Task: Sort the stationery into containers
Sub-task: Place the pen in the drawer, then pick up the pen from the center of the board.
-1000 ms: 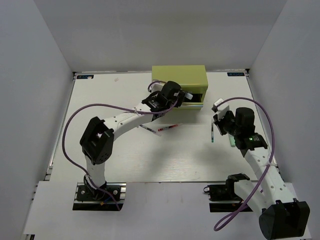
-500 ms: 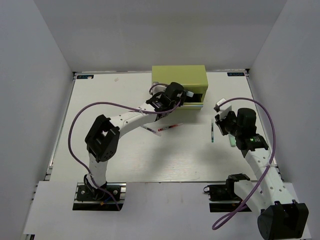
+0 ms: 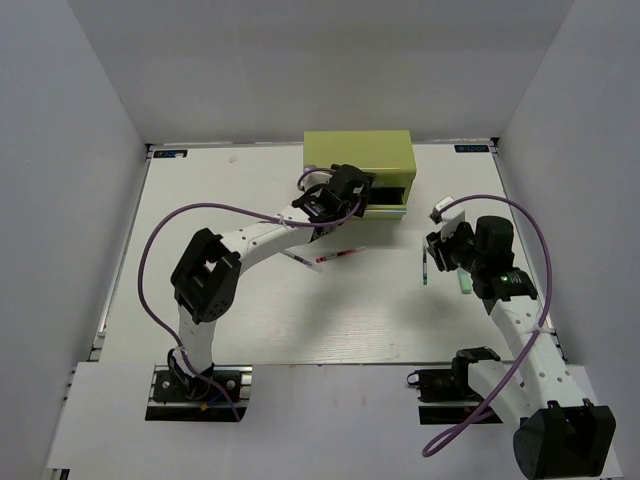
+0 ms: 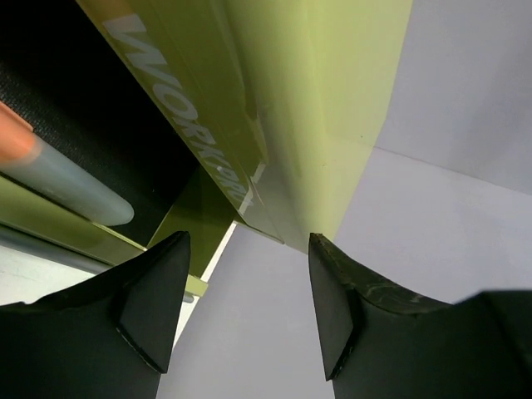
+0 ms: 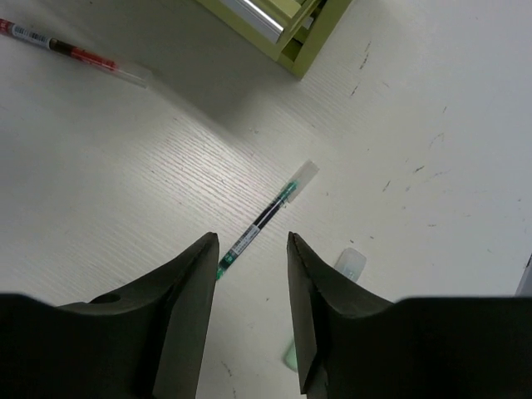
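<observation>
Orange marker point(image 4: 12, 137) is lying in the drawer point(image 4: 75, 83) of the cabinet point(image 3: 360, 152) at 12 o'clock.
Both pincers are standing apart: left pincer point(image 4: 249, 249) at the drawer, right pincer point(image 5: 251, 245) hovering over the dark pen point(image 5: 262, 216) at 3 o'clock.

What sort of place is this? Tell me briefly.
Likely a robot test cell, not an office: plain grey walls box in a white table, with left arm and right arm bolted at its edge.

Lab robot cell, not a home or office. White tabletop point(image 3: 250, 320) boxed in by plain grey panel walls point(image 3: 80, 150). My left arm point(image 3: 250, 238) and right arm point(image 3: 520, 325) are bolted to metal base mounts point(image 3: 195, 385) at the near edge, with purple cables point(image 3: 140, 270) looped in the open.
</observation>
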Controlling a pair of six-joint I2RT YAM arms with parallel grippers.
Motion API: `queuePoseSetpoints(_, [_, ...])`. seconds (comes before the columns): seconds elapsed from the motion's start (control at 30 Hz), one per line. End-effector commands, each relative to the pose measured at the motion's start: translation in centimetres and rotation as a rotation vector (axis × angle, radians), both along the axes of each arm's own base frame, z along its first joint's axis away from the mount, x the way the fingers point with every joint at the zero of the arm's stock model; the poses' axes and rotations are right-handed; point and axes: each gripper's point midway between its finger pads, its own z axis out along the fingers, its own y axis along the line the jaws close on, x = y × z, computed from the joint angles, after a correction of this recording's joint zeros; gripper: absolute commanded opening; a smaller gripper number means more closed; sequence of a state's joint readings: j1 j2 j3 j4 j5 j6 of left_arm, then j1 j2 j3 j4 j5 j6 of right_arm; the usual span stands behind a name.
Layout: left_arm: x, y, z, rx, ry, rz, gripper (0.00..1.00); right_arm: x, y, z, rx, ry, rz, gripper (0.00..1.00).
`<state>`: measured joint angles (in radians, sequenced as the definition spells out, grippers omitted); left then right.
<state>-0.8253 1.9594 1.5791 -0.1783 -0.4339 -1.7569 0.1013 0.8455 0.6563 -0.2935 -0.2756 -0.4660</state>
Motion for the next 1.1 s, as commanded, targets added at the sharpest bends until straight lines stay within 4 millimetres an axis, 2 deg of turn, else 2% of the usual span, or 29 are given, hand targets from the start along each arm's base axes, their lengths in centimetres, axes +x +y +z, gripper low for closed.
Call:
queuePoseSetpoints(0.0, [-0.4,0.3,3.1,-0.065,-0.037,-0.012,0.69,0.0,0.2,0.2,0.038,0.025,-0.013,0.45])
queuePoseSetpoints(0.03, [-0.6,0.5,3.2,-0.069,-0.040,-0.012,0.69,0.0,-0.2,0.0,0.033,0.039,-0.030,0.47])
queuePoseSetpoints(0.07, [-1.1,0.6,4.1,-0.084,-0.045,-0.026,0.69,0.2,-0.3,0.4,0.043,0.038,-0.045,0.48])
queuePoseSetpoints(0.1, [-1.5,0.5,4.2,-0.094,-0.044,-0.041,0.69,0.3,-0.4,-0.2,0.049,0.066,-0.063,0.51])
queuePoseSetpoints(0.23, [-4.9,-0.3,5.3,-0.075,-0.085,-0.221,0.72,0.6,-1.5,-1.7,0.066,0.164,-0.159,0.59])
queuePoseSetpoints(0.27, [-5.9,0.1,3.7,-0.043,-0.072,-0.254,0.72,0.6,-2.0,-1.9,0.080,0.194,-0.191,0.59])
queuePoseSetpoints(0.3, [-6.9,0.8,4.8,-0.039,-0.096,-0.279,0.72,0.7,-2.2,-3.0,0.076,0.252,-0.212,0.61])
queuePoseSetpoints(0.33, [-7.9,1.3,4.2,0.010,-0.096,-0.323,0.73,0.9,-2.5,-3.2,0.085,0.272,-0.238,0.61])
queuePoseSetpoints(0.37, [-8.9,2.4,2.4,0.067,-0.077,-0.341,0.73,0.9,-3.1,-3.5,0.085,0.294,-0.271,0.61])
queuePoseSetpoints(0.4, [-9.7,3.0,2.1,0.110,-0.078,-0.369,0.74,1.1,-3.4,-4.2,0.079,0.326,-0.289,0.61])
queuePoseSetpoints(0.43, [-10.6,4.4,0.7,0.188,-0.043,-0.379,0.74,1.5,-4.4,-4.3,0.082,0.329,-0.330,0.61])
queuePoseSetpoints(0.5, [-12.2,6.9,0.0,0.305,-0.054,-0.415,0.75,2.0,-5.4,-5.1,0.065,0.350,-0.372,0.62])
queuePoseSetpoints(0.53, [-12.7,8.0,-0.4,0.348,-0.047,-0.409,0.78,2.1,-5.8,-5.3,0.062,0.355,-0.387,0.62])
queuePoseSetpoints(0.57, [-13.9,9.7,-2.6,0.415,0.006,-0.423,0.83,2.2,-6.2,-6.3,0.048,0.389,-0.400,0.64])
queuePoseSetpoints(0.6, [-14.7,10.5,-2.0,0.410,-0.001,-0.422,0.86,2.4,-7.2,-6.4,0.036,0.391,-0.429,0.64])
queuePoseSetpoints(0.63, [-14.9,11.5,-2.5,0.414,0.007,-0.409,0.87,2.6,-7.4,-6.7,0.028,0.393,-0.430,0.65])
queuePoseSetpoints(0.67, [-15.9,12.7,-4.5,0.446,0.036,-0.421,0.89,2.6,-7.7,-7.6,0.020,0.424,-0.439,0.67])
queuePoseSetpoints(0.73, [-17.1,14.2,-5.3,0.452,0.036,-0.412,1.00,3.1,-8.8,-8.1,0.004,0.427,-0.458,0.68])
queuePoseSetpoints(0.83, [-17.8,15.0,-5.7,0.442,0.021,-0.409,1.00,3.5,-10.0,-8.5,-0.012,0.444,-0.473,0.70])
queuePoseSetpoints(0.87, [-18.3,15.6,-6.7,0.459,0.046,-0.414,1.00,3.5,-10.4,-9.3,-0.016,0.472,-0.480,0.70])
queuePoseSetpoints(0.93, [-18.7,16.2,-7.0,0.476,0.060,-0.408,1.00,3.8,-11.3,-9.6,-0.029,0.477,-0.490,0.70])
queuePoseSetpoints(1.07, [-19.3,17.1,-7.9,0.507,0.094,-0.407,1.00,4.4,-12.0,-10.6,-0.042,0.500,-0.480,0.68])
